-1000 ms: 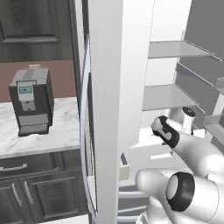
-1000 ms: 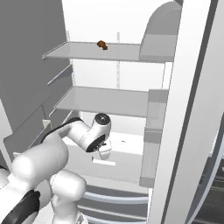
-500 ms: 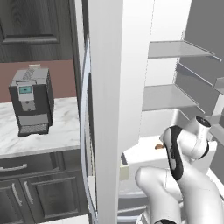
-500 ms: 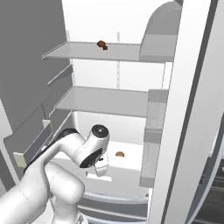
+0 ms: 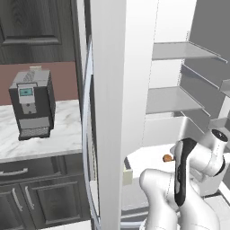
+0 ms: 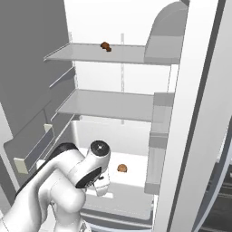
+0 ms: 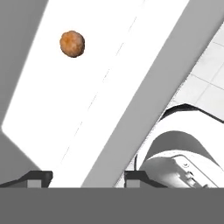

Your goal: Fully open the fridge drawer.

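A small brown ball (image 6: 122, 168) sits alone inside the fridge drawer (image 6: 131, 199).

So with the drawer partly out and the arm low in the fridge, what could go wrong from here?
1. In the hand view the tool straddles the drawer's front edge with its tips apart; if that hold is loose, it may slip off during the pull.
2. The brown ball lies loose in the drawer and may roll if jerked.
3. The arm sits close to the door bins and could brush them.

A dark coffee machine (image 5: 31, 104) stands on the marble counter (image 5: 58, 139).
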Available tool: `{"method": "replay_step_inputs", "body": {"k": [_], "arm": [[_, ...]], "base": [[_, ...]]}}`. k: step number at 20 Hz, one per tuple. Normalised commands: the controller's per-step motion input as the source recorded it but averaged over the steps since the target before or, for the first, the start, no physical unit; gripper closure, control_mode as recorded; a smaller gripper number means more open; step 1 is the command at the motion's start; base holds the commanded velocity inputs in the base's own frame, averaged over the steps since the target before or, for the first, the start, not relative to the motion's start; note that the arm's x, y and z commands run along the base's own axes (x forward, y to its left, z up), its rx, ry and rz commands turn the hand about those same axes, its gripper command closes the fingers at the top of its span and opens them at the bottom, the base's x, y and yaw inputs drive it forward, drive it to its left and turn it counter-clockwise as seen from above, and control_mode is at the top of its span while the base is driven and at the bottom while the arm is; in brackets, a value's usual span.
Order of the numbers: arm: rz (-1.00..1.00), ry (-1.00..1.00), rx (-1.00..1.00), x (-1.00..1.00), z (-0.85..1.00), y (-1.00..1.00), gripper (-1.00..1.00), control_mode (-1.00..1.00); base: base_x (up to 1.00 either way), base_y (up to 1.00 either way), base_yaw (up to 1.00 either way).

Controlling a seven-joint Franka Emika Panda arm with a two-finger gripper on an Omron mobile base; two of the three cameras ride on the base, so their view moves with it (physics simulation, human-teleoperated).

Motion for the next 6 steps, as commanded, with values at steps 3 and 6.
{"method": "replay_step_inputs", "body": {"k": [3,6], "arm": [[0.0,-0.05,0.01,-0.75,0.0,-0.29,1.0,-1.0],[0.0,-0.11,0.02,-0.65,0.01,-0.25,1.0,-1.0]], "base": [[0.0,0.0,0.0],[0.0,0.0,0.0]]}}
